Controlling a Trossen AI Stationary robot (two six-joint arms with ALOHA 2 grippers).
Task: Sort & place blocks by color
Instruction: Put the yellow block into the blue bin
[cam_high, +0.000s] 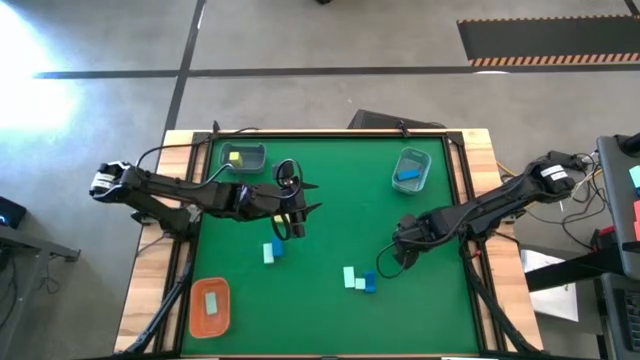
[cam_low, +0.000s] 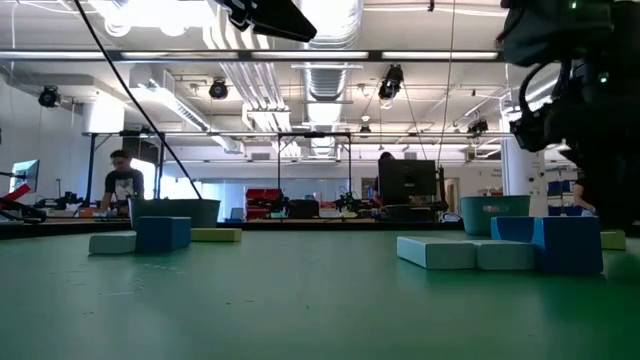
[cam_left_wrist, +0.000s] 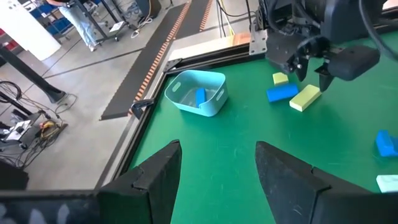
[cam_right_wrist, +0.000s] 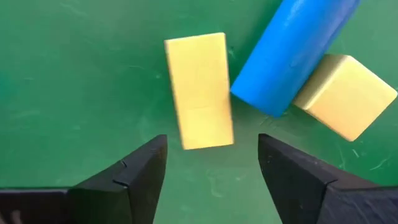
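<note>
The right gripper (cam_right_wrist: 210, 146) hangs low over a knot of three blocks, jaws spread and holding nothing. The yellow brick (cam_right_wrist: 199, 90) lies just ahead of the gap between the jaws, its long side running away from them, so its narrow width already lines up for the pinch. Off the outer side of one jaw, the blue block (cam_right_wrist: 292, 53) lies slantwise, its end touching or all but touching the brick's long side. The yellow cube (cam_right_wrist: 345, 96) sits hard against the blue block's far side.

These look like light, rigid, smooth-faced blocks. I'd expect one to slide or twist if a finger catches it off-centre. The best hold is across the brick's two long faces near its middle. On the jaw side away from the blue block there is only bare table (cam_high: 330, 200). On the other side the gap narrows toward the blue block, so that finger has little room and could nudge it.

The left gripper (cam_left_wrist: 217, 149) waits over open green, jaws also spread and empty. The blue tray (cam_left_wrist: 214, 102) lies ahead of it, and nothing lies between its jaws.
</note>
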